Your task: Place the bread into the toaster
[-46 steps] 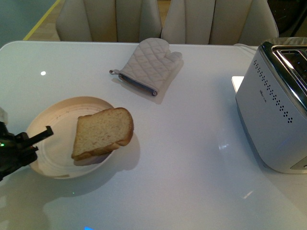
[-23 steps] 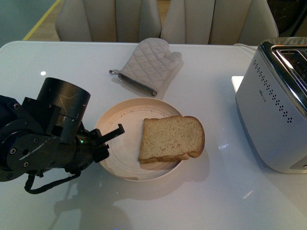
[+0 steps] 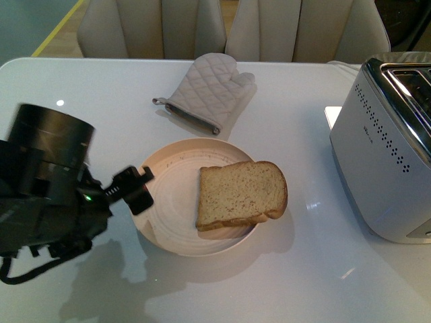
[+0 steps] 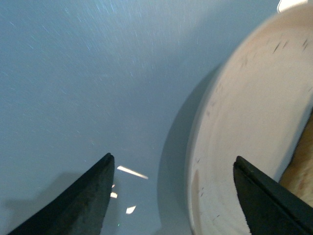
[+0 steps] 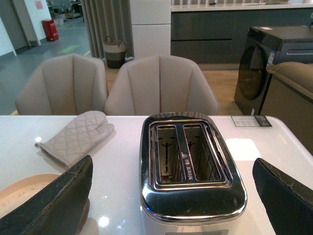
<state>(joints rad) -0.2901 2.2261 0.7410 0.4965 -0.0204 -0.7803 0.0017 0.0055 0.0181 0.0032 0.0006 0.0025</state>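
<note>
Nothing loaded yet: bread (image 3: pixel 241 194) is left ungripped on plate (image 3: pixel 168 225), frame centre. Toaster (image 3: pixel 384 148) slots are seen empty, right edge. Left gripper (image 4: pixel 172 164) is spread across the plate rim, right gripper (image 5: pixel 172 164) spread too.

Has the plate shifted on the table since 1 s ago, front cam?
Yes. The plate, with the bread on it, slid right toward the toaster. It now sits just robot-side of the oven mitt, not off to its left.

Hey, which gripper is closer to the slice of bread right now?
Left. The left gripper is open at the plate's rim, across the plate from the bread. The right gripper is off by the toaster, outside the front view.
</note>
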